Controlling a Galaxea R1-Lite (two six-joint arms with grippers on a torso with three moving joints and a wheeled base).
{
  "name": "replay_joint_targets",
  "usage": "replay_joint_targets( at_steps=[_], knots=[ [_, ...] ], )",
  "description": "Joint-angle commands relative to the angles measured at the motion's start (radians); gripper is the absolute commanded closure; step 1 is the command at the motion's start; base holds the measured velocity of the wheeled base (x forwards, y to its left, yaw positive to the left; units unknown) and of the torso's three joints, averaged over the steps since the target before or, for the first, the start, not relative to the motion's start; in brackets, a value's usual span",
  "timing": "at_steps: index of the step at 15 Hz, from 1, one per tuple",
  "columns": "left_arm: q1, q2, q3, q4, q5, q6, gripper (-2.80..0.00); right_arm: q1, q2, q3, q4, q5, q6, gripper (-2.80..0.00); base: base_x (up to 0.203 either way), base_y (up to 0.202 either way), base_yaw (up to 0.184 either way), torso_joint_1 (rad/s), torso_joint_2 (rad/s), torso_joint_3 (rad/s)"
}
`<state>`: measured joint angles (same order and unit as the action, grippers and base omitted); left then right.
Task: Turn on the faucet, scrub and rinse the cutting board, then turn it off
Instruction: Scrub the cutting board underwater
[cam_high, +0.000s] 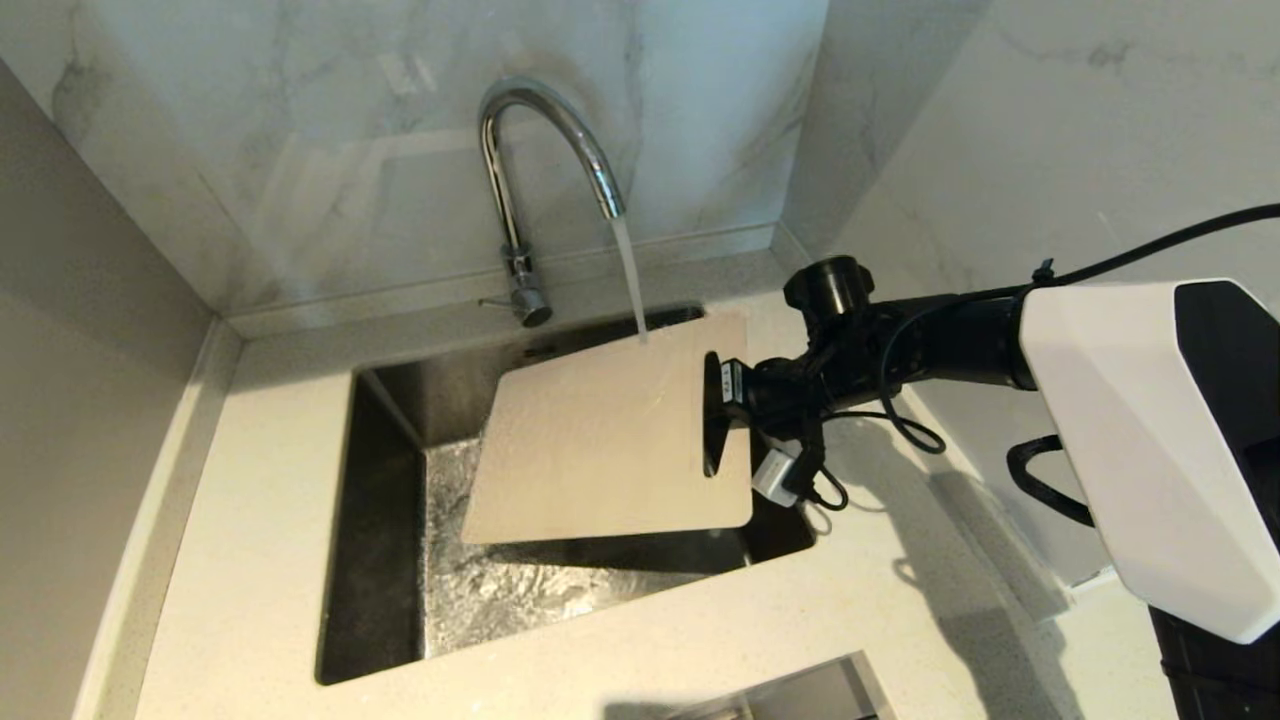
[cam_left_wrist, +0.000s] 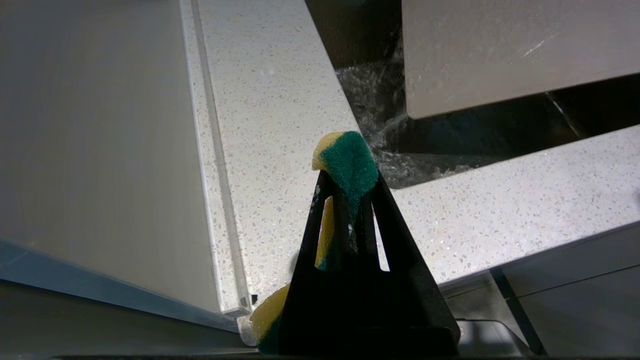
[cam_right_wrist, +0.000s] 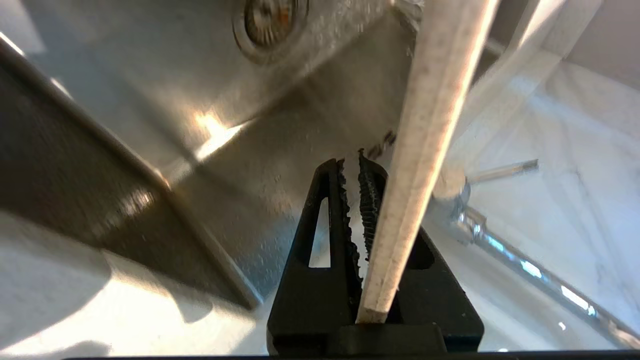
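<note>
right gripper clamps cutting board's right edge, fingertips partly hidden behind it | board tilted over sink, under faucet stream | left gripper off head view, pinching green-yellow sponge above countertop

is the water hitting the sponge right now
No, the stream from the faucet lands on the cutting board; the sponge sits away over the counter.

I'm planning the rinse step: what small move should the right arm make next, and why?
Probably shift the cutting board, clamped in the right gripper, so the faucet stream sweeps along it: the water now strikes only its far edge, and most of the face looks unrinsed.
</note>
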<state>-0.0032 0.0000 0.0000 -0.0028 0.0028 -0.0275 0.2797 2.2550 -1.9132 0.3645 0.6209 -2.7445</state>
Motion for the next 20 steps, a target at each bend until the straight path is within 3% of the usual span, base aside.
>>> replay_joint_targets(
  at_steps=[1, 10, 13, 16, 20],
  knots=[
    [0.000, 0.002, 0.002, 0.000, 0.000, -0.002, 0.00, 0.014, -0.058, 0.042, 0.001, 0.006, -0.016, 0.00, 0.000, 0.000, 0.000, 0.000, 0.00, 0.000],
    [0.000, 0.002, 0.000, 0.004, -0.001, 0.000, 0.00, 0.046, -0.192, 0.178, -0.002, 0.041, -0.016, 0.00, 0.000, 0.000, 0.000, 0.000, 0.00, 0.000],
    [0.000, 0.063, -0.012, 0.030, -0.002, 0.047, 0.00, 0.049, -0.223, 0.203, -0.002, 0.043, -0.016, 0.00, 0.000, 0.000, 0.000, 0.000, 0.00, 0.000],
    [-0.001, 0.122, -0.195, 0.054, -0.021, 0.027, 0.00, 0.050, -0.230, 0.214, -0.002, 0.043, -0.016, 0.00, 0.000, 0.000, 0.000, 0.000, 0.00, 0.000],
    [-0.023, 0.399, -0.474, 0.069, -0.021, 0.019, 0.00, 0.055, -0.235, 0.214, -0.002, 0.043, -0.016, 0.00, 0.000, 0.000, 0.000, 0.000, 0.00, 0.000]
  ],
)
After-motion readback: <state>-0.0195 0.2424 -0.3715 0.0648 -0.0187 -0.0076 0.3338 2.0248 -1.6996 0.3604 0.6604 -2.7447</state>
